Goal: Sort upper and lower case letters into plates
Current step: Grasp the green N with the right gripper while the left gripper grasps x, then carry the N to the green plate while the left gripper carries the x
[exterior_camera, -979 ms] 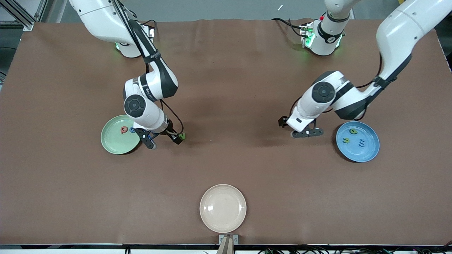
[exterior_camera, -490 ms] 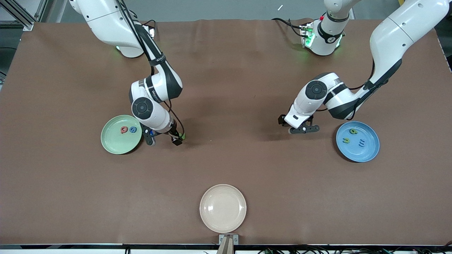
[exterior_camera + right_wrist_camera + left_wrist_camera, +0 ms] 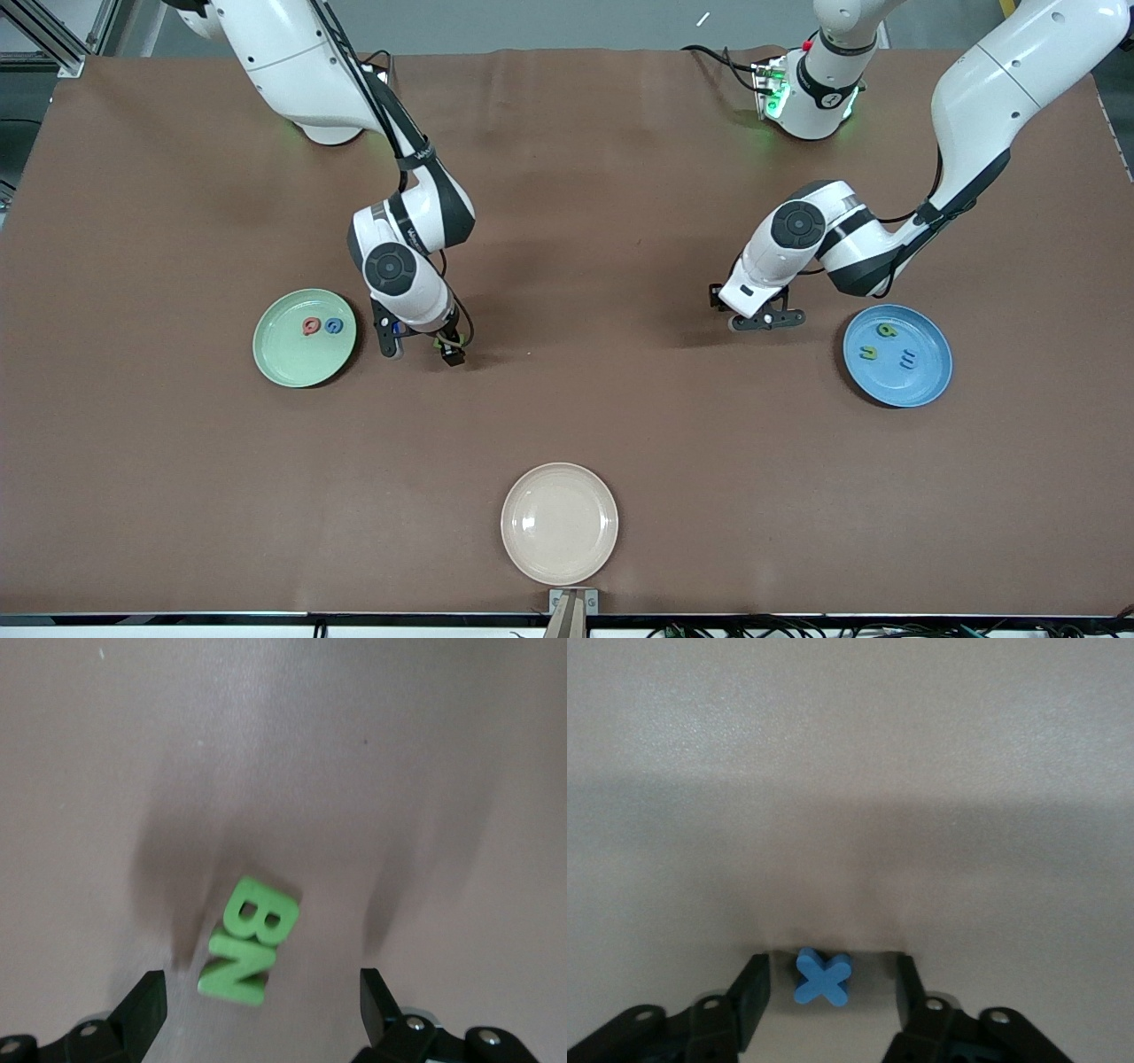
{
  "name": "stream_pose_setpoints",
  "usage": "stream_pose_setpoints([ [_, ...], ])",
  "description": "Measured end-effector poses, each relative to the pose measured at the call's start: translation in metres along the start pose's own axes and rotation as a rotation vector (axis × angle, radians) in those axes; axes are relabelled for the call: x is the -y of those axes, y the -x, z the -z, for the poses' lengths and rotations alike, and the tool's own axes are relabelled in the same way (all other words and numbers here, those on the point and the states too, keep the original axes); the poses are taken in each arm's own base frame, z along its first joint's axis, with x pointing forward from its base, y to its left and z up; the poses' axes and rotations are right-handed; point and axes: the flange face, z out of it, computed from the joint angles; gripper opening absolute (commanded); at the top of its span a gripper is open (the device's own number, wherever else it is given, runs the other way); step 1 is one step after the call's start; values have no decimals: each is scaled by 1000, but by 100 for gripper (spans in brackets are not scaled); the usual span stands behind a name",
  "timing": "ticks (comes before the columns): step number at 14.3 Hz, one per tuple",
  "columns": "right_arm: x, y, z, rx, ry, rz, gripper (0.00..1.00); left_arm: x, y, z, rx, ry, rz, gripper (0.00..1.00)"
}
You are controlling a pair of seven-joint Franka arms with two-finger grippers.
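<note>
left gripper [image 3: 828,1014] straddles the blue x [image 3: 823,976] on the surface [image 3: 567,399], fingers apart, not yet clenched; right gripper [image 3: 261,1010], released wide, brackets green b [image 3: 261,912] and n [image 3: 232,964].

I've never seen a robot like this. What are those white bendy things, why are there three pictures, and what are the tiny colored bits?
The white bendy things are two robot arms bolted to a brown table. Each ends in a two-finger gripper. The big picture looks down from a high camera. The two others come from small cameras on the arms' wrists.

The left gripper is down at the table, its fingers either side of a blue x, not yet pinching it. The right gripper stands open around a green B and green N lying touching each other.

The pale green plate holds a red Q and blue G. The bright blue plate holds three small letters. The cream-white plate holds nothing.
</note>
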Motion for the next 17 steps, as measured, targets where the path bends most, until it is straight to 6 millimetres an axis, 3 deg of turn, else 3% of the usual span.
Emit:
stream_pose_setpoints([
  [5, 5, -1, -11, -24, -10, -16, 88, -2, 0, 1, -6, 7, -4, 21],
  [7, 9, 0, -13, -23, -19, -26, 71, -2, 0, 1, -8, 10, -5, 13],
  [8, 11, 0, -13, -23, -20, -26, 59, -2, 0, 1, -8, 10, -5, 13],
  [11, 17, 1, -5, -20, -37, -28, 41, -2, -1, 2, -10, 9, -3, 12],
  [14, 19, 2, -2, -19, -37, -29, 2, 8, -23, 13, -30, -20, 16, 12],
  [17, 20, 1, 0, -20, -30, -30, 0, 8, -57, 55, -28, -43, 17, 11],
])
